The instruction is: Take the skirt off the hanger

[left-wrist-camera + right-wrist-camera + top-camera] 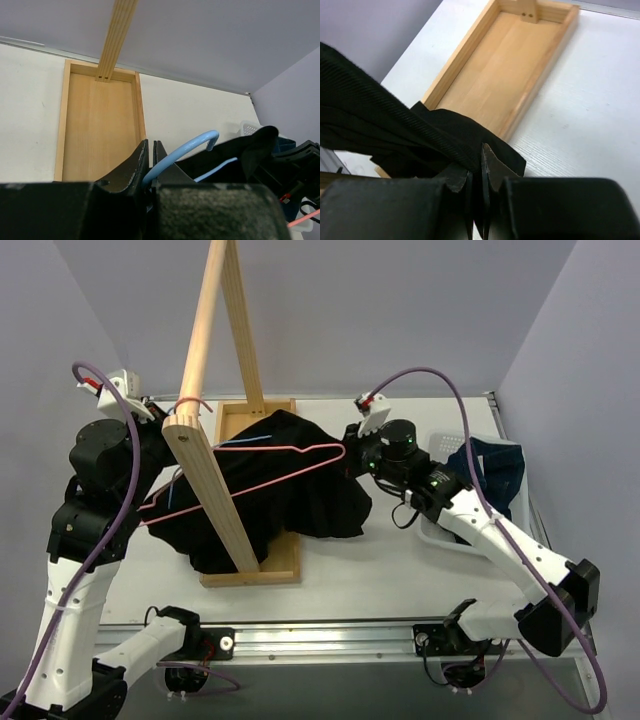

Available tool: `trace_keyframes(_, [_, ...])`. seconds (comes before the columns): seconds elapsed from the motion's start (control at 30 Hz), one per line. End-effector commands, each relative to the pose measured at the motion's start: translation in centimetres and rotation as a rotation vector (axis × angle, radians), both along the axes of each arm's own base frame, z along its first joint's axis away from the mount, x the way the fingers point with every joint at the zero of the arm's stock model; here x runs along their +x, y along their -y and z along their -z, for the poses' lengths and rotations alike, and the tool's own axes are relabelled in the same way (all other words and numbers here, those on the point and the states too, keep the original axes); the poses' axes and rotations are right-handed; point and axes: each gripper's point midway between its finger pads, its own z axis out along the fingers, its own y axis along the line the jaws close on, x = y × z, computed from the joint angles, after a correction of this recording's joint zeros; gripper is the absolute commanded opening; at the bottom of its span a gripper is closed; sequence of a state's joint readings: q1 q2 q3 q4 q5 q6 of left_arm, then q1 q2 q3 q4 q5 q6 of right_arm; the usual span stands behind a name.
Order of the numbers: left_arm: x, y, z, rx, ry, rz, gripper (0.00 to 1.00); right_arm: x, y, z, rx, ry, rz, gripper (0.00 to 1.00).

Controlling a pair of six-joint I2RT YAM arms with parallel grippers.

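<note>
Left claw point(151, 146) and right claw point(479, 167) both closed, arms apparently angled inward.

The left gripper point(151, 146) has its two dark fingers pinched together on the curved hook of a blue hanger point(186, 149), with the black skirt point(247, 152) bunched up just to its right. Beyond the fingers lies a shallow wooden tray point(63, 120) on the white table point(30, 100). A wooden post point(118, 35) rises from the tray's far end, and a white basket point(248, 129) peeks out behind the skirt.

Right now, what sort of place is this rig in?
Probably a robotics lab cell: plain grey partition walls, a white tabletop edged by a metal rail, and a wooden stand staged with a black fabric skirt.
</note>
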State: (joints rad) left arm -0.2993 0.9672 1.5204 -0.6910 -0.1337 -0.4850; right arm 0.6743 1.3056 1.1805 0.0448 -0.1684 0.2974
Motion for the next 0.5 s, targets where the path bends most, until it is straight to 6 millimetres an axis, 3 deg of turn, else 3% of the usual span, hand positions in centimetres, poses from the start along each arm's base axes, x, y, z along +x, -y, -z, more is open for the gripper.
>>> trace_keyframes(0.0, [-1.0,-3.4,-2.8,0.081,0.118,-0.134,0.02,3.3,10.1,0.9,-0.074,-0.040,0.417,0.00])
trace_keyframes(0.13, [-1.2,-3.2,-2.9,0.082,0.128,-0.114,0.02,4.5,16.7,1.6,-0.050,-0.092,0.585,0.00])
trace_keyframes(0.27, [-1.2,-3.1,-2.5,0.083,0.121,-0.110,0.02,4.1,20.3,2.4,-0.012,-0.145,0.658,0.00])
trace_keyframes(0.47, [-1.5,-2.3,-3.3,-0.017,0.149,-0.087,0.02,3.4,20.4,5.5,-0.047,-0.199,0.613,0.00])
